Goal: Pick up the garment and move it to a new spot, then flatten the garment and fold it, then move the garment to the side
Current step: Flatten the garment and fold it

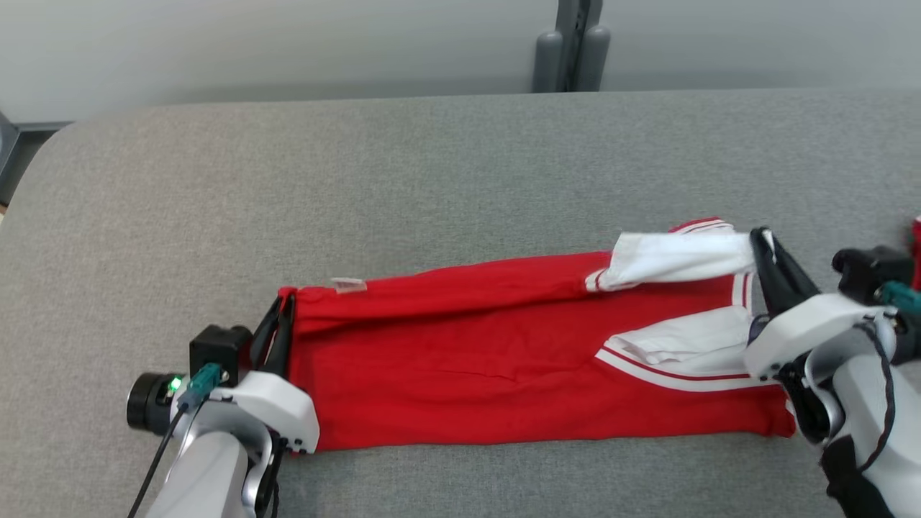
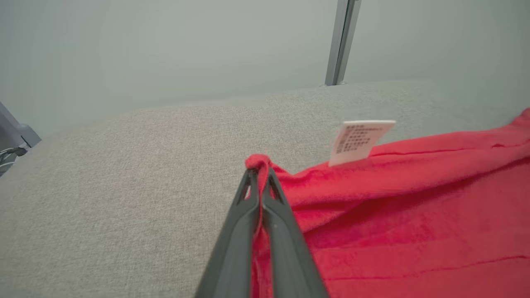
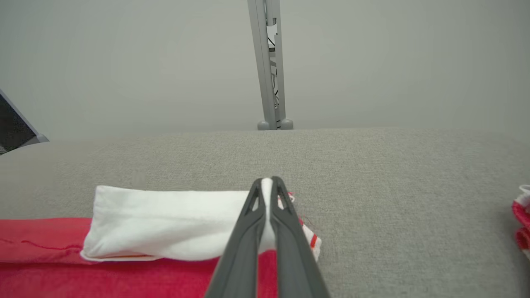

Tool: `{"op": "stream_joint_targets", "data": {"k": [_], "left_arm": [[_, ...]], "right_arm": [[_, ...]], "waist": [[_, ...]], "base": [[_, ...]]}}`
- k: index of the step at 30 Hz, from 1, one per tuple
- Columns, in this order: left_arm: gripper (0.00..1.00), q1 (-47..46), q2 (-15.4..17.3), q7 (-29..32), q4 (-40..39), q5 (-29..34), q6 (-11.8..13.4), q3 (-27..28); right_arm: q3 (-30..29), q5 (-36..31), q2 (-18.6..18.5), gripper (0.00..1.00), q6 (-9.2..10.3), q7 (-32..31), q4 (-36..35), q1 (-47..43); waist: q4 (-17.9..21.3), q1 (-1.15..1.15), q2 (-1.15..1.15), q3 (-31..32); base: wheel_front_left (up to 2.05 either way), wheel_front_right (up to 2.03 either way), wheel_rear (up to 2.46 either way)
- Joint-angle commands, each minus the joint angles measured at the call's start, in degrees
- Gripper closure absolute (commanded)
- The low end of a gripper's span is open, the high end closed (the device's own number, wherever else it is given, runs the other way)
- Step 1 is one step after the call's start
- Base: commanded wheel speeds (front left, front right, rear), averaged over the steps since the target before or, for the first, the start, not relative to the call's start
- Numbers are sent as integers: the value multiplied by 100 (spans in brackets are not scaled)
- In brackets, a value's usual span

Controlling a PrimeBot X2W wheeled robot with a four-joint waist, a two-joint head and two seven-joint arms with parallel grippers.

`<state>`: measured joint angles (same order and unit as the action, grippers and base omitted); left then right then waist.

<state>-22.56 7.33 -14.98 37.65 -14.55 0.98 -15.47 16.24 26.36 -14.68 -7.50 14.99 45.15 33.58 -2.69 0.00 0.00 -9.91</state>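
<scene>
The garment point(image 1: 475, 352) is red with white sleeves and striped trim, lying folded in a long band across the grey table point(image 1: 360, 173). My left gripper point(image 1: 282, 306) is shut on the garment's far left corner point(image 2: 258, 163), near a white care label point(image 2: 358, 140). My right gripper point(image 1: 761, 241) is shut on the white sleeve point(image 3: 174, 221) at the garment's right end, holding that sleeve slightly raised over the red cloth. The other white sleeve point(image 1: 691, 342) lies flat below it.
A grey post point(image 1: 572, 43) stands behind the table's far edge against a pale wall. Another red and white cloth point(image 3: 521, 219) shows at the table's right edge. The table's rounded left corner point(image 1: 43, 155) is near a dark object.
</scene>
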Motion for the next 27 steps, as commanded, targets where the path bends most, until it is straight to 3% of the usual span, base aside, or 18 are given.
{"op": "stream_joint_targets", "data": {"k": [1,15,16,17,18,19,27], "left_arm": [[100,142,27,-25,-38,58,-36,79],[100,1010,-162,-25,-64,332,-144,478],[93,1051,-177,-25,-72,353,-149,494],[60,1088,-196,-25,-79,371,-157,505],[4,1122,-213,-25,-91,394,-157,521],[0,1159,-225,-25,-102,403,-154,548],[0,1704,-267,-25,-619,727,286,942]], "right_arm": [[-40,49,10,100,2,20,-86,-191],[-210,7,325,100,2,21,-38,-1088],[-233,-36,329,100,2,21,12,-1103],[-257,-52,351,64,2,21,77,-1114],[-299,-59,386,7,2,21,109,-1118],[-340,-78,404,0,1,21,123,-1117],[-836,-257,522,0,1,20,-247,-1303]], "waist": [[101,0,0,101],[326,0,0,427],[323,0,0,426],[315,0,0,428],[307,0,0,432],[296,0,0,435],[252,0,0,564]], "base": [[0,0,0],[0,0,0],[0,0,0],[0,0,0],[0,0,0],[0,0,0],[0,0,0]]}}
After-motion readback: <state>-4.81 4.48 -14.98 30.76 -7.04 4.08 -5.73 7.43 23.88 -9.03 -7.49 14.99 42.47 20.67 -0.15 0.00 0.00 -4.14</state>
